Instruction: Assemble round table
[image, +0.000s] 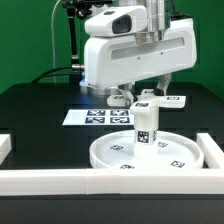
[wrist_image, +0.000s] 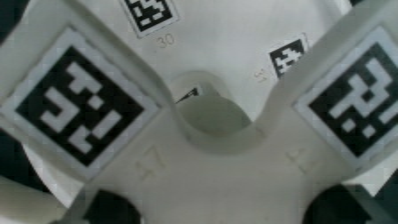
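Exterior view, swept left to right: long white rail bar (image: 45, 178) along the near edge of the black bench (image: 30, 110), flat white marker board (image: 95, 117) toward the middle. Then the large white rimmed plastic disc (image: 120, 157) near the front edge, right of centre, short white cylindrical tagged leg (image: 146, 125) standing upright at its middle. Above the leg top, white flat cross-shaped foot (image: 150, 98), arms spread, gripped from above by the hand (image: 148, 90) of the white arm. Further right, another white rail bar (image: 212, 153) by the right edge.

Wrist view: foot (wrist_image: 205, 75) filling the frame, tagged arms fanning out, leg visible below in the curved notch between two arms, dark fingertips (wrist_image: 111, 207) at the frame's edge. Hand seemingly clenched on the foot.

Step in hand, by judgement: mounting the foot onto the leg. Whether touching the leg or just above cannot be told. Next move likely calling for foot centred over the leg top, kept level, then pressing or twisting home.
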